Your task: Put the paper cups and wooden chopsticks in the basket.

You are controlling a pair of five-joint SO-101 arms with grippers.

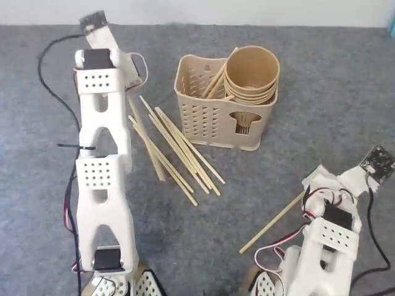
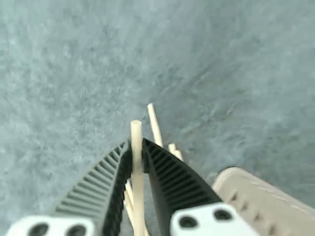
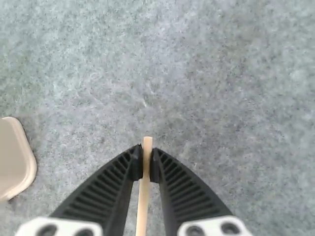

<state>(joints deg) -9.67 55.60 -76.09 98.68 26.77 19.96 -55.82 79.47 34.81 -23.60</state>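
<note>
A beige slotted basket (image 1: 203, 117) stands on the grey carpet, with stacked paper cups (image 1: 252, 74) and a few wooden chopsticks (image 1: 216, 80) inside. Several loose chopsticks (image 1: 179, 154) lie fanned out to its left. My left gripper (image 2: 136, 146) is shut on one chopstick (image 2: 136, 132) just above the carpet, with other chopstick tips (image 2: 153, 120) close beside it. My right gripper (image 3: 146, 156) is shut on a single chopstick (image 3: 146, 145), which slants across the carpet (image 1: 271, 222) at the front right.
The left arm (image 1: 102, 123) stretches along the left side, over the ends of the loose chopsticks. The right arm (image 1: 333, 234) sits at the front right corner. A basket corner (image 2: 261, 196) lies near the left gripper, and another corner (image 3: 15, 157) near the right gripper.
</note>
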